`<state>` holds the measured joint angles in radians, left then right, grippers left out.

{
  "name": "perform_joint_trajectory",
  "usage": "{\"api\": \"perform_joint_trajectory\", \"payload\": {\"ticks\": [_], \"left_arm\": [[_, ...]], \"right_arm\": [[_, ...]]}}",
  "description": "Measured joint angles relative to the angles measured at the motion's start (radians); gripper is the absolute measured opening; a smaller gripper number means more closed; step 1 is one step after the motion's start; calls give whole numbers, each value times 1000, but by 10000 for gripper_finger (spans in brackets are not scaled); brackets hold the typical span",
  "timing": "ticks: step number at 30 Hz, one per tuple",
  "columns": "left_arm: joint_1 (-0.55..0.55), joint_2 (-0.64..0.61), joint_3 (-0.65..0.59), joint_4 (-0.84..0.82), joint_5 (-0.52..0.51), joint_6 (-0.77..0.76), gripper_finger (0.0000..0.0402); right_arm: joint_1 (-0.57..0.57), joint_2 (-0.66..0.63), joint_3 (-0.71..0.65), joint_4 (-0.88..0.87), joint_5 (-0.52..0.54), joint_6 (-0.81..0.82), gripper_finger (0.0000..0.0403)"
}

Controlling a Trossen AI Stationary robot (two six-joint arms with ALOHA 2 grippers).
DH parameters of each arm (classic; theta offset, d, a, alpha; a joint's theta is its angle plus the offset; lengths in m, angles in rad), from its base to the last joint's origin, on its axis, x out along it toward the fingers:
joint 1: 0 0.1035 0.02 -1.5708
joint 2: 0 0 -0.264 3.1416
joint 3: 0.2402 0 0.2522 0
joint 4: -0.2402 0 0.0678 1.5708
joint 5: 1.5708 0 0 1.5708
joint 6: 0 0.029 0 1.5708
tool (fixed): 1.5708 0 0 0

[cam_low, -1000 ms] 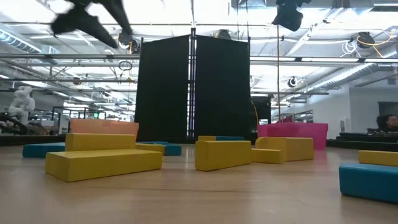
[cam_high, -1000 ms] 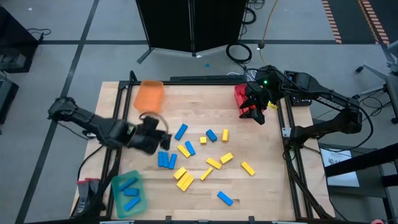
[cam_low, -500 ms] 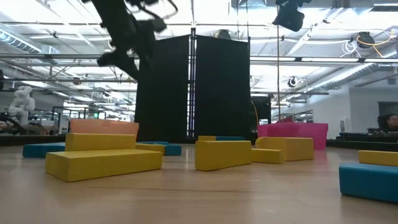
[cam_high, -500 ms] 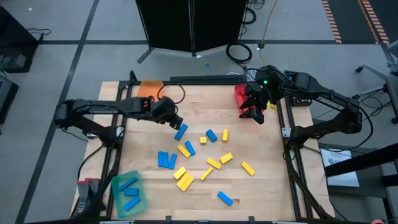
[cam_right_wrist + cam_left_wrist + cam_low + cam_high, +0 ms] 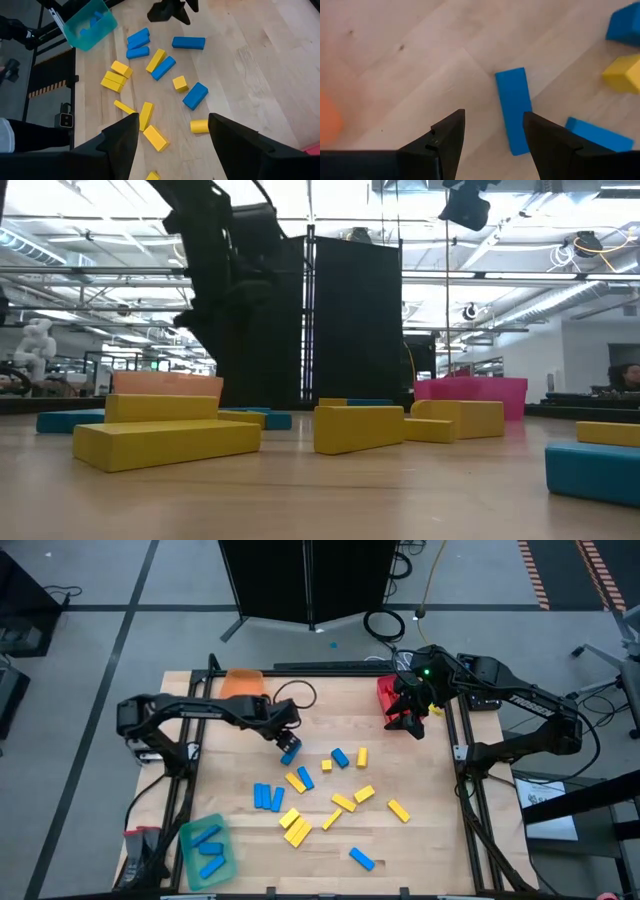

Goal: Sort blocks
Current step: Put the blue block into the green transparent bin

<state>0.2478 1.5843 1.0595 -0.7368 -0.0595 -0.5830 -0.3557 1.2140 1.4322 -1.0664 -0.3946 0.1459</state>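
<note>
Several small blue and yellow blocks [image 5: 330, 790] lie flat on the wooden table. My left gripper [image 5: 492, 137] is open and hovers above one blue block [image 5: 514, 107], which also shows in the high view [image 5: 291, 754] at the table's far left of middle. The block lies below the gap, nearer one finger. In the low view my left gripper [image 5: 212, 315] hangs well above the table. My right gripper [image 5: 172, 137] is open and empty, held over the red tray [image 5: 386, 692] at the far right.
An orange tray [image 5: 238, 683] stands at the far left. A green tray [image 5: 190, 836] holding blue blocks stands at the near left corner. A lone blue block [image 5: 361, 859] lies near the front edge. Bare wood lies along the table's right side.
My left gripper has swung from the table's left side toward the far edge and to the right, then come down over the blue block near the orange tray. The blocks have stayed where they were.
</note>
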Motion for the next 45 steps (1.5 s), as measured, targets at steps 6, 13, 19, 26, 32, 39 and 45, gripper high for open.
{"api": "perform_joint_trajectory", "payload": {"ticks": [6, 13, 19, 26, 32, 39, 45], "left_arm": [[-1, 34, 0, 37, 0, 45, 208], [-1, 33, 0, 110, -2, 42, 208], [-1, 30, 0, 99, -7, -67, 208], [-2, 30, 0, 100, 0, -91, 208], [2, 30, 0, 100, 55, -24, 208], [1, 30, 0, 101, 55, 45, 208], [-2, 31, 0, 103, 64, 48, 227]], "right_arm": [[0, 0, 0, 0, 0, 0, 235], [0, 0, 0, 0, -1, 0, 235], [0, 0, 0, 0, -2, -1, 235], [0, 0, 0, 0, -3, -1, 235], [0, 0, 0, 0, -3, -1, 235], [0, 0, 0, 0, -3, -1, 235], [0, 0, 0, 0, -3, -1, 235]]}}
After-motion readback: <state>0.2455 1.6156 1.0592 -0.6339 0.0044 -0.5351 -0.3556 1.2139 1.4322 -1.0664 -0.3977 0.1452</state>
